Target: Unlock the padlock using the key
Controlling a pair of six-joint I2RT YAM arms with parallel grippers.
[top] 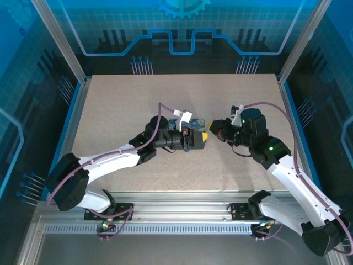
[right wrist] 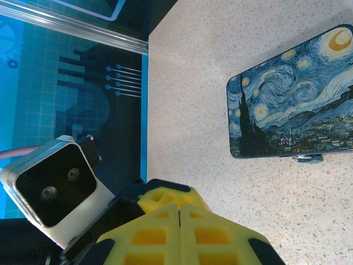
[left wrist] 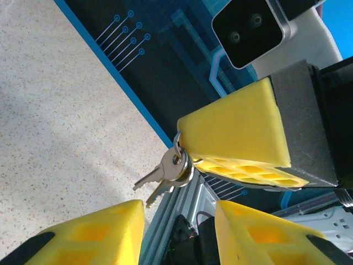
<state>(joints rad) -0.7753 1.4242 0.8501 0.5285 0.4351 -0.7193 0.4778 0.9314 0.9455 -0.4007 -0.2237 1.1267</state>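
Dangling from the shut right tool (left wrist: 187,152), the keys (left wrist: 164,174) hang near the left tool (left wrist: 177,215), fingers parted.

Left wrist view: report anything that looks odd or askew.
The two silver metal keys hang loose on their ring, which is pinched at the very tip of the shut yellow right claw. Neither key is gripped by its head; both dangle tilted in the air ahead of the open left claw.
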